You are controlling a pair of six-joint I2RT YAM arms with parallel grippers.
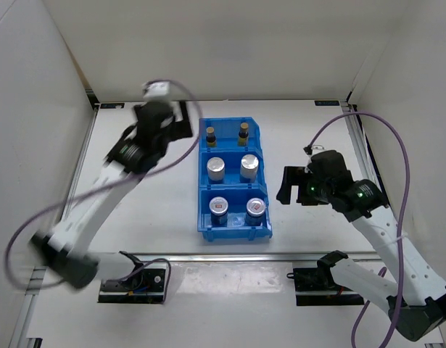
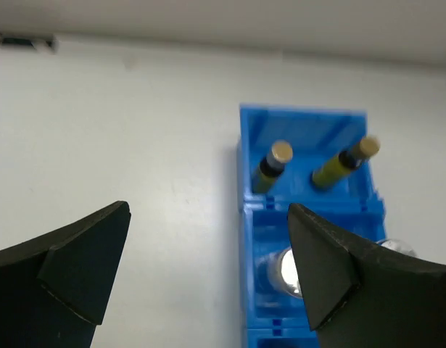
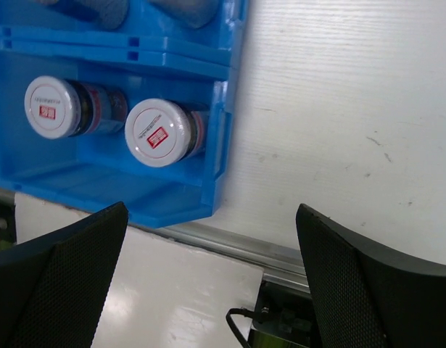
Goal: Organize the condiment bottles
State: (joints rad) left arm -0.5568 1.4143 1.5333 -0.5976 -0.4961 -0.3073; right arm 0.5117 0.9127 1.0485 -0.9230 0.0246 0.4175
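All six condiment bottles stand in the blue bin [image 1: 199,190]. Two slim amber bottles [image 1: 210,135] [image 1: 244,132] fill the far compartment, two white cylinders with silvery tops [image 1: 217,167] [image 1: 249,164] the middle, two white-lidded jars [image 1: 220,206] [image 1: 256,207] the near one. My left gripper [image 1: 185,119] is open and empty, just left of the bin's far end; its wrist view shows the amber bottles [image 2: 272,165] [image 2: 346,162]. My right gripper [image 1: 288,185] is open and empty, right of the bin; its wrist view shows the jars [image 3: 51,107] [image 3: 159,133].
White walls enclose the table on the left, back and right. A metal rail [image 1: 230,257] runs along the near edge with the arm bases in front of it. A purple cable [image 1: 400,156] loops over the right arm.
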